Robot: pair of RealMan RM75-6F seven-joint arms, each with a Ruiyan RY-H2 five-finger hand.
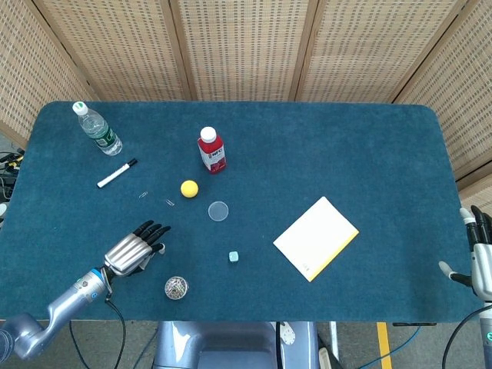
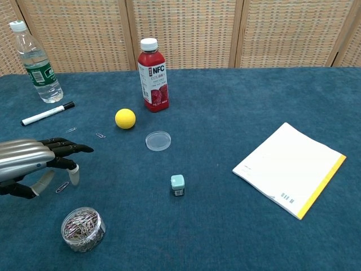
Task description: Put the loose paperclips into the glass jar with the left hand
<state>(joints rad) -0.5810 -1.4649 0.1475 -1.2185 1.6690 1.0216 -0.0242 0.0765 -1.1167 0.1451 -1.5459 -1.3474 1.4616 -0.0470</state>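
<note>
While the left hand (image 2: pixel 35 164) is hovering low over the near-left part of the blue counter (image 1: pixel 323 154), its fingers (image 2: pixel 70 148) are lying spread and holding nothing. One loose paperclip (image 2: pixel 62 187) is lying on the cloth just beside the thumb; whether it is touching is unclear. Two more paperclips (image 2: pixel 100 135) are lying farther back, near the black-capped marker (image 2: pixel 47 113). The glass jar (image 2: pixel 83 228), already holding a heap of clips, is standing just nearer the counter's front edge than the hand. The right hand (image 1: pixel 480 257) is hanging off the counter's right edge, fingers apart and holding nothing. A yellow ball (image 2: pixel 125 118), red juice bottle (image 2: pixel 152 75) and notepad (image 2: pixel 289 167) are sitting elsewhere.
</note>
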